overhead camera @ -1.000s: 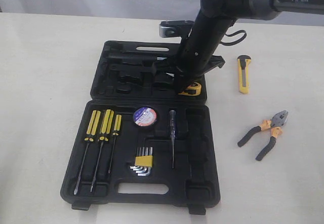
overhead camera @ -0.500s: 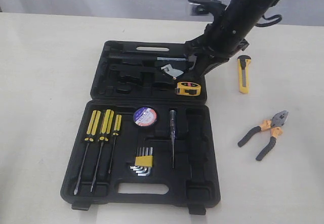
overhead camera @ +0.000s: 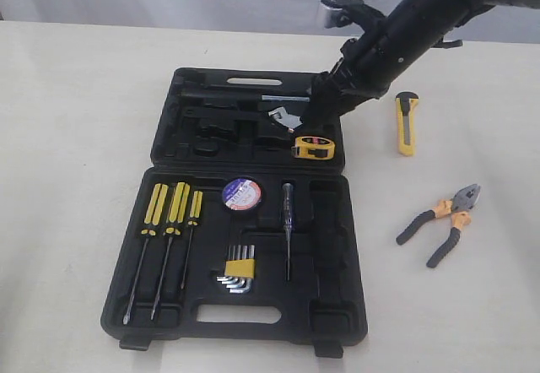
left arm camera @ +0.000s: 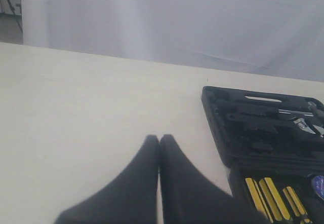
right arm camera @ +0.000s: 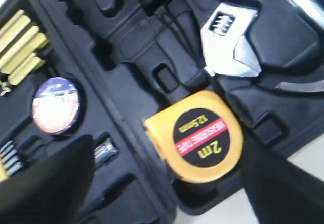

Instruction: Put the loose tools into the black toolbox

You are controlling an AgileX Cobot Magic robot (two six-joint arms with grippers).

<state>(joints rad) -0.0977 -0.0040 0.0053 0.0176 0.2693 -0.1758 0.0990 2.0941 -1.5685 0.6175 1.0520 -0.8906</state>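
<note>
right pincer gapes wide and empty above the yellow tape measure, which lies in the black toolbox. left pincer is closed and empty. utility knife lies on the worktop: probably light, stiff and slick, so pinch across its mid-body.

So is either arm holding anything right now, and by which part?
Nothing is held. The right end effector hangs open, clear of the yellow tape measure, which lies in the black toolbox. The left end effector is shut and empty.
</note>
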